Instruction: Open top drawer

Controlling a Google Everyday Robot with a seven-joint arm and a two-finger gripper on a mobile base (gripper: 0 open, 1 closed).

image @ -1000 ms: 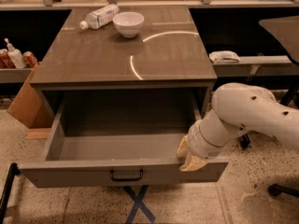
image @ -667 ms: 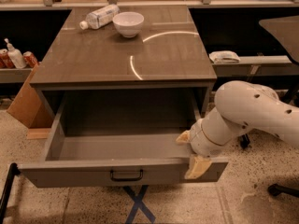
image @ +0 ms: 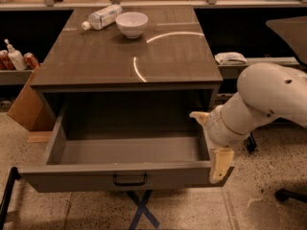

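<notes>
The top drawer (image: 72, 178) of the grey-brown cabinet stands pulled far out. Its flat front carries a small black bar handle (image: 130, 180) at centre, and its plain grey inside (image: 129, 150) holds nothing. My gripper (image: 211, 140) is at the drawer's right end, on a thick white arm (image: 268, 95) that comes in from the right. Its beige fingers are spread apart: one finger (image: 199, 116) points left over the drawer's right side wall, the other (image: 220, 164) hangs down over the right end of the front panel. It holds nothing. No other drawers show.
On the cabinet top (image: 96, 56) stand a white bowl (image: 132, 24) and a lying plastic bottle (image: 102, 17) at the back. A cardboard box (image: 26, 104) leans at the left, below a shelf with bottles (image: 14, 56). A blue tape cross (image: 141, 210) marks the floor. A chair base (image: 288, 193) is at the right.
My gripper has shifted right and turned, with its fingers spreading from the drawer's front edge. The drawer has stayed pulled out.
</notes>
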